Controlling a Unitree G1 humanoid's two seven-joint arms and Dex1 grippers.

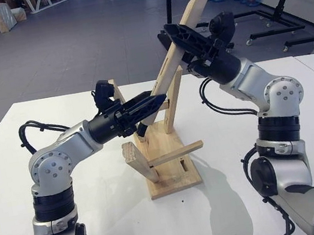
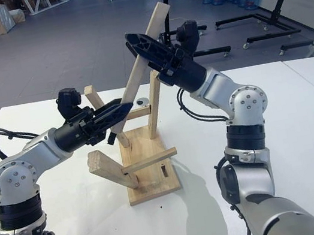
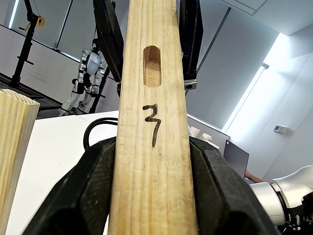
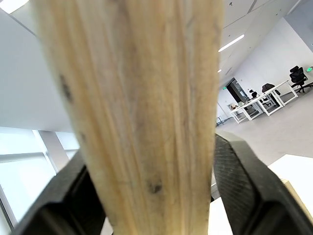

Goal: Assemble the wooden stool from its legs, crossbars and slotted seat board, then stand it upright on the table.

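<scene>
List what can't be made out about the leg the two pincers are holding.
Head views: the left pincer covers the lower end of the held leg; it is held in the air above the seat board.
Left wrist view: the picture edge cuts off its upper end.
Right wrist view: the leg is blurred close up; no marks readable.

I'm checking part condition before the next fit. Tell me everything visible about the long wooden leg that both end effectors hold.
The long leg is a pale, square-edged wooden bar with visible grain, an oblong slot cut in one face and a dark handwritten mark beside it. It slants steeply above the seat board, top toward the robot's right. The right end effector clamps it high, the left end effector lower.
</scene>
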